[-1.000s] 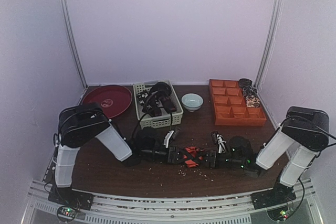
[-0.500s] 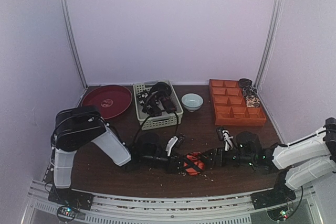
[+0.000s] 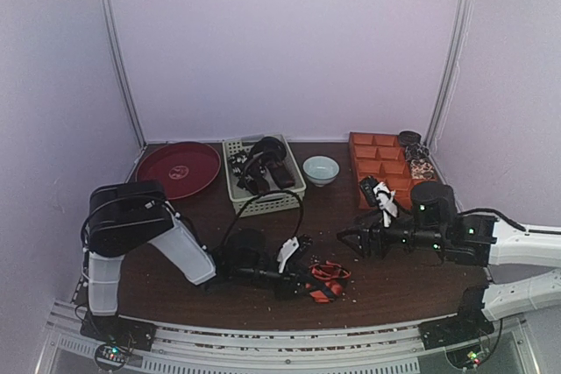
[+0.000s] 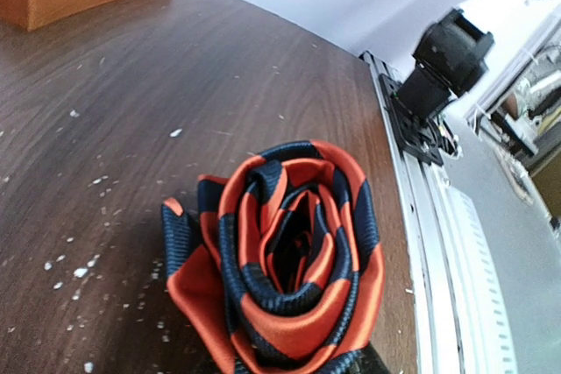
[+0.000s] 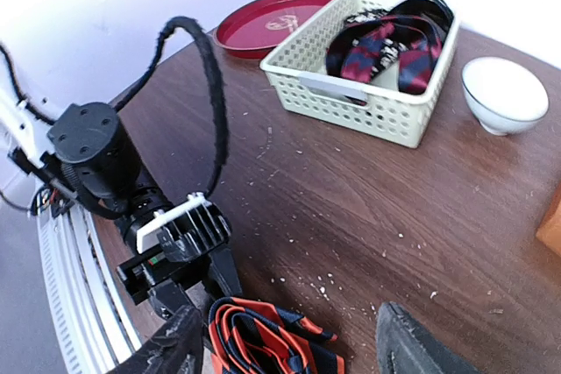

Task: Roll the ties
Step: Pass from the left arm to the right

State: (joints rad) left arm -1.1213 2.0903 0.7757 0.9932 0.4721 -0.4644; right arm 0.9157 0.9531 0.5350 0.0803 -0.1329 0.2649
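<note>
The orange-red and navy striped tie (image 4: 285, 264) lies coiled in a loose rosette of ribbed fabric on the crumb-flecked dark wood table (image 4: 131, 129), at lower centre. The left gripper (image 3: 304, 276) pinches its edge. The right gripper (image 5: 289, 352) hangs with fingers spread wide.

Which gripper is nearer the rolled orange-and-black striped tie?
Left. The left gripper sits right at the striped tie's left side; the right gripper hovers open, apart, beyond it to the right.
</note>
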